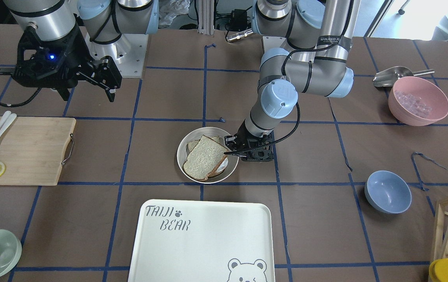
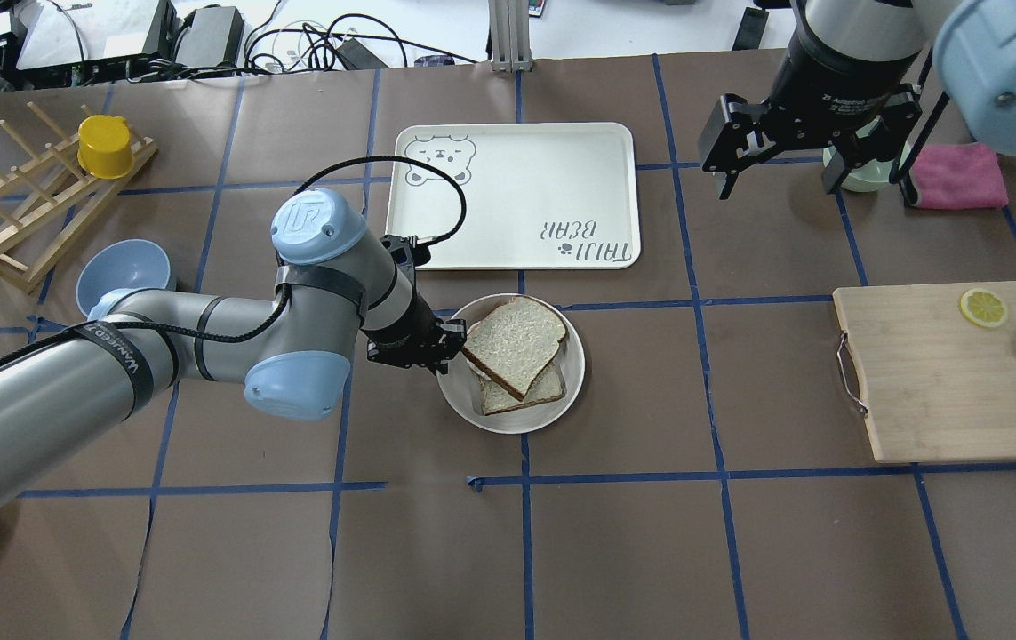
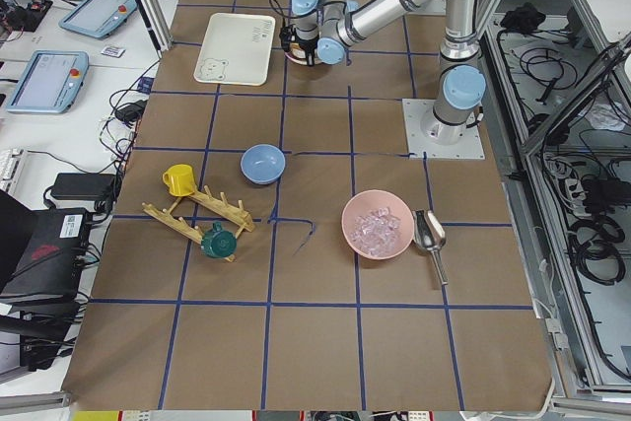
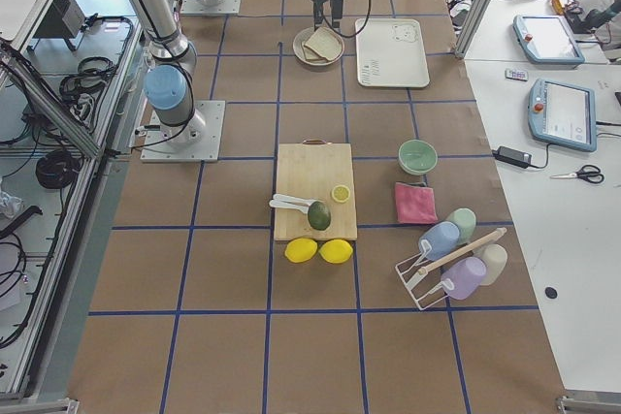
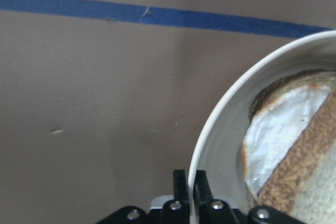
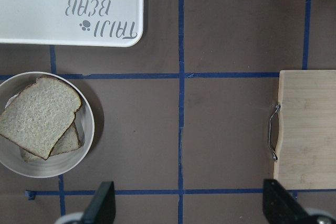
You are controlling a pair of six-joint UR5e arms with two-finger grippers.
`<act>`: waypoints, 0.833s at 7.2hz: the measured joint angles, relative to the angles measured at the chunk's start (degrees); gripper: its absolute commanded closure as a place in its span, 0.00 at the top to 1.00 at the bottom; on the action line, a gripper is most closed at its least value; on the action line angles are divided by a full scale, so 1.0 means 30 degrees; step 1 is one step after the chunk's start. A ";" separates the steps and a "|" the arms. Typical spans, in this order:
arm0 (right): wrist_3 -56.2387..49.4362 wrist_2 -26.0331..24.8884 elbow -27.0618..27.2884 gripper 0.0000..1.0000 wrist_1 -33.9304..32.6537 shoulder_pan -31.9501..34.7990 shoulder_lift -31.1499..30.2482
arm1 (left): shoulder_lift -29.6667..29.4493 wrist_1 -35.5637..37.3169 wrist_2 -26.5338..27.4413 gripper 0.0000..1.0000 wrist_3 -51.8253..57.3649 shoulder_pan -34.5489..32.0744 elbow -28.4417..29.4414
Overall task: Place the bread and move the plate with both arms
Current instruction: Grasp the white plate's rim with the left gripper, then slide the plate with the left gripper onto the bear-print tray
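The plain bread slice [image 1: 204, 156] lies on top of the egg slice in the round cream plate [image 1: 179, 156] at mid-table. It also shows in the overhead view [image 2: 512, 333] and the right wrist view [image 6: 39, 116]. My left gripper [image 1: 233, 150] is low at the plate's side, and in the left wrist view [image 5: 190, 182] its jaws are shut on the plate's rim [image 5: 210, 145]. Egg white [image 5: 273, 135] shows under the top slice. My right gripper [image 2: 779, 187] hangs open and empty, high above the table, apart from the plate [image 2: 463, 391].
The bear-print tray [image 2: 512, 196] lies just beyond the plate. A wooden cutting board [image 2: 943, 373] with a lemon slice and utensils is on my right. A blue bowl [image 2: 121, 271] and a dish rack [image 2: 28, 204] are on my left. A pink cloth [image 2: 961, 176] lies by the right gripper.
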 measured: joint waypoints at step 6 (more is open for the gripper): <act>-0.0019 0.0126 -0.0011 1.00 -0.0077 -0.0025 0.0094 | 0.0263 -0.0254 -0.4284 0.00 0.2851 0.2721 0.0515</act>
